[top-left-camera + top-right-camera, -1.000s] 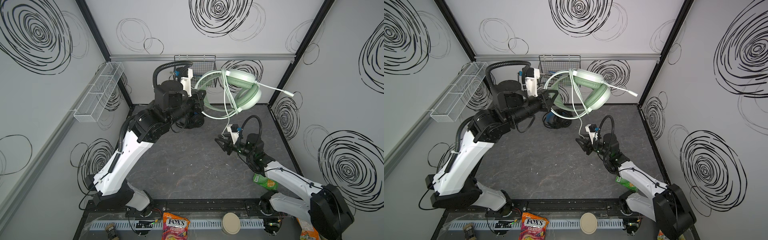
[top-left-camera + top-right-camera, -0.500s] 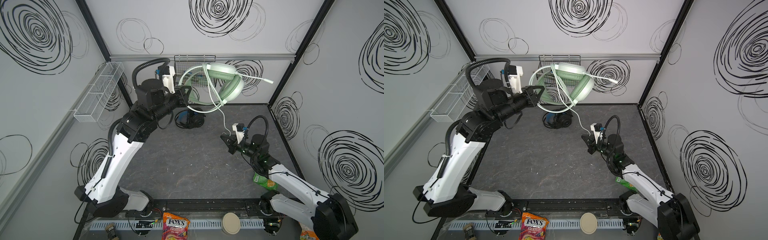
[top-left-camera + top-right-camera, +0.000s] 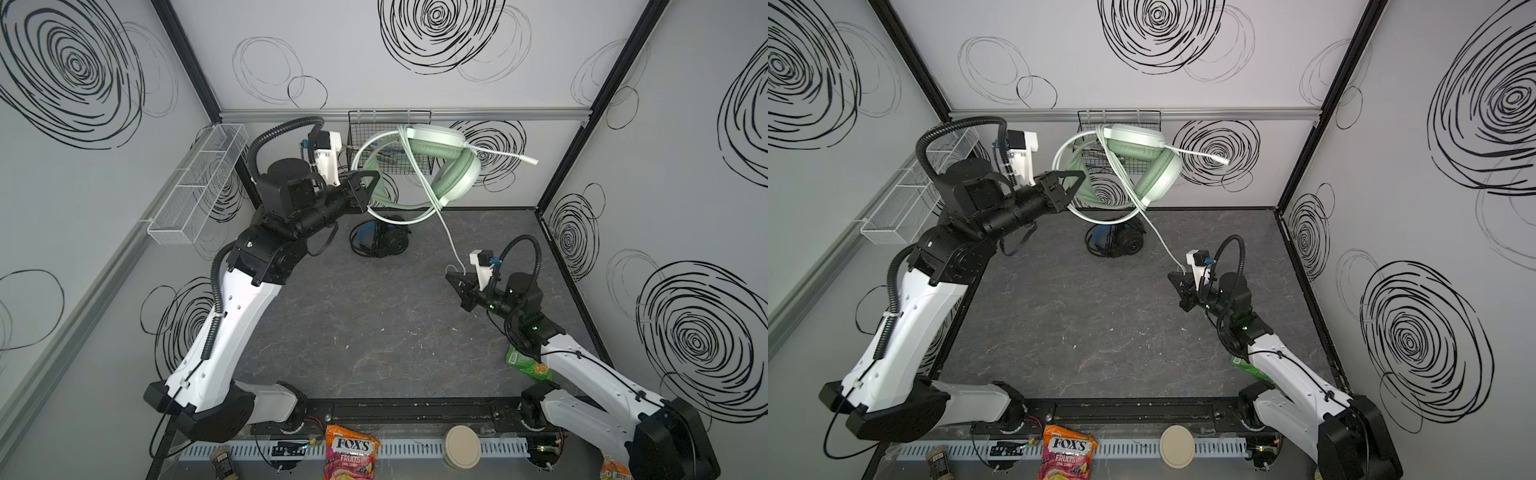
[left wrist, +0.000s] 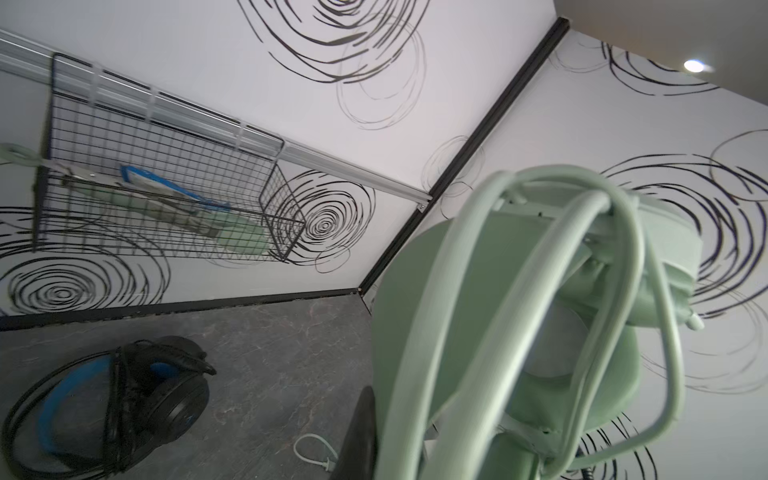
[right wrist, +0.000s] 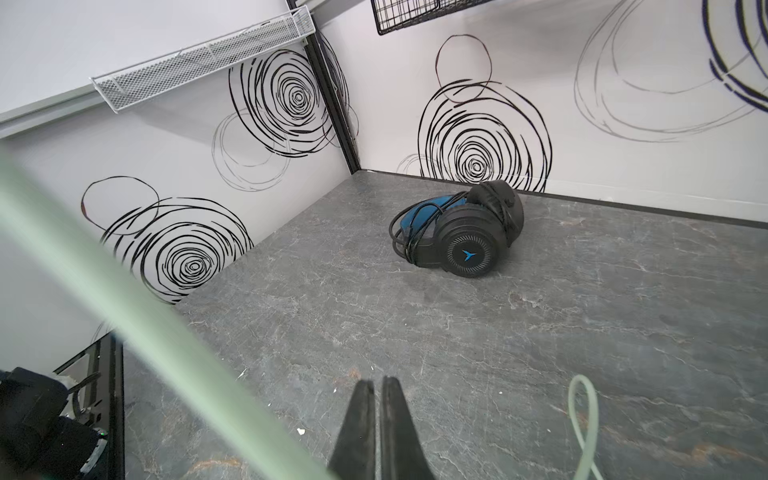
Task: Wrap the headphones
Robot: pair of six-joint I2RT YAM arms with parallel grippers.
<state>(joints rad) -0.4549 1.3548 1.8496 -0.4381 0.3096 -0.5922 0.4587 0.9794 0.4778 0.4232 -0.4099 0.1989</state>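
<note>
The mint-green headphones hang in the air in front of the back wall. My left gripper is shut on their headband. In the left wrist view one black finger presses against the pale band. The whitish cable loops over the earcups and runs down to my right gripper. That gripper is shut on the cable. The black headphones lie on the table at the back, cable wound round them.
A black wire basket hangs on the back wall behind the raised headset. A white mesh shelf runs along the left wall. A green packet lies under my right arm. A candy bag and a round lid sit at the front edge.
My left arm has carried the mint-green headset left and back toward the wire basket. My right gripper has gone from slightly open to shut on the cable and stays low.
</note>
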